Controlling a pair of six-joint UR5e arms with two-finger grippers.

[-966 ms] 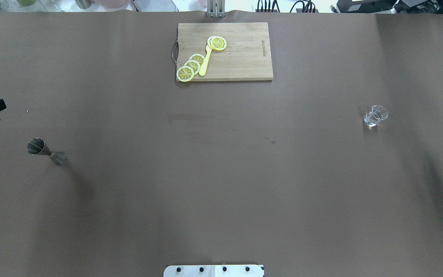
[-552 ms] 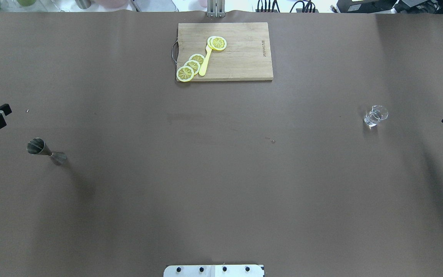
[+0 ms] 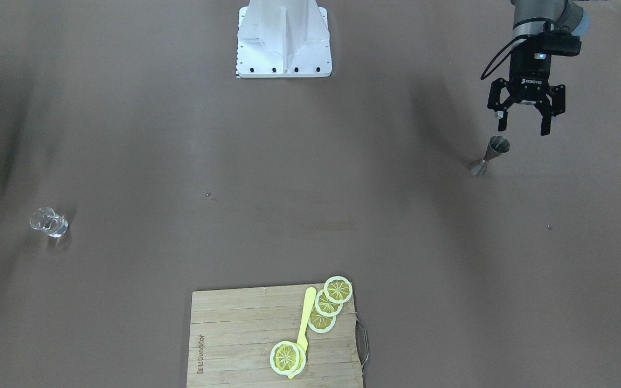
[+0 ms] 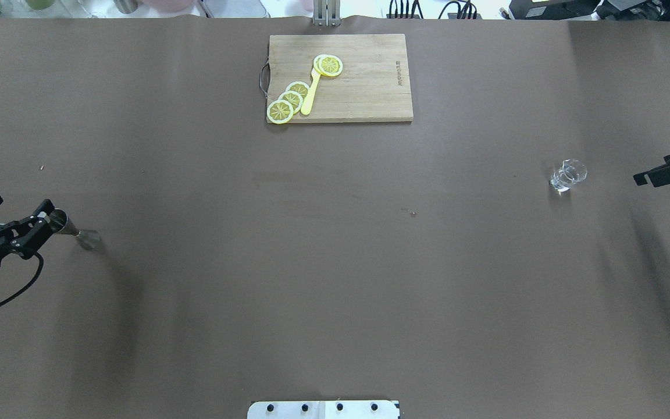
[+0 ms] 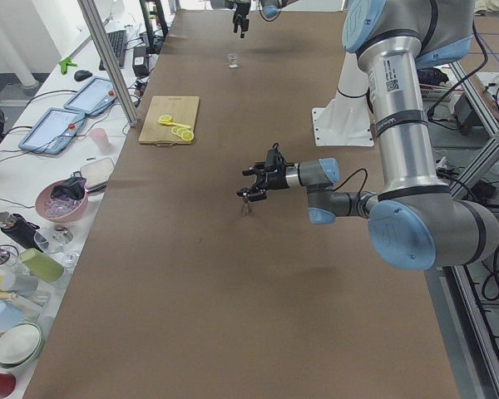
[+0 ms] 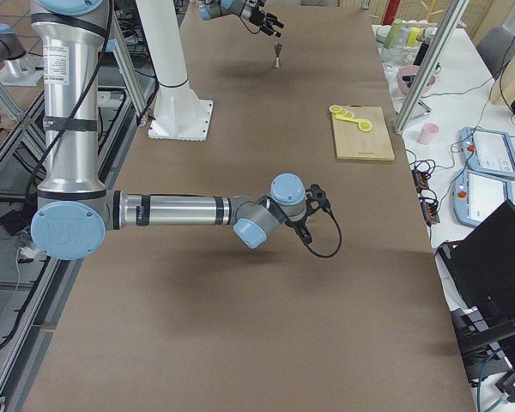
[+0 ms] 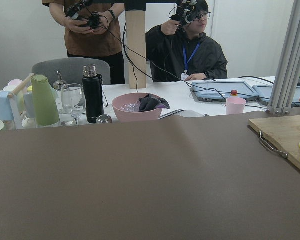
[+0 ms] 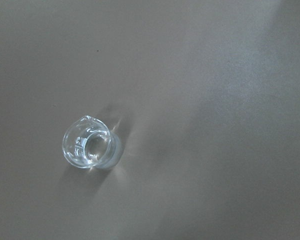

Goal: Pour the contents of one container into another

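Jaws on the left gripper stand spread wide with nothing between them, reaching out well above the desk towards the metal jigger. That jigger stands upright on its smaller cone, long axis vertical, below the fingertips and not yet inside the gap. In the front-facing view its upper cup sits below one fingertip, not below the middle of the opening, and the overhead view likewise shows one fingertip overlapping the cup's rim (they do not touch). So the coming grasp seems to turn on a small sideways correction, then a move down to bring the narrow waist between the jaws. This arm is plainly the nearer one to the jigger.

Well apart, towards the desk's other end, the small clear glass stands upright with its mouth up. Beyond it the right gripper hangs near the desk's edge, apart from the glass; its jaws stand wide open. Farthest from the robot lies a wooden cutting board.
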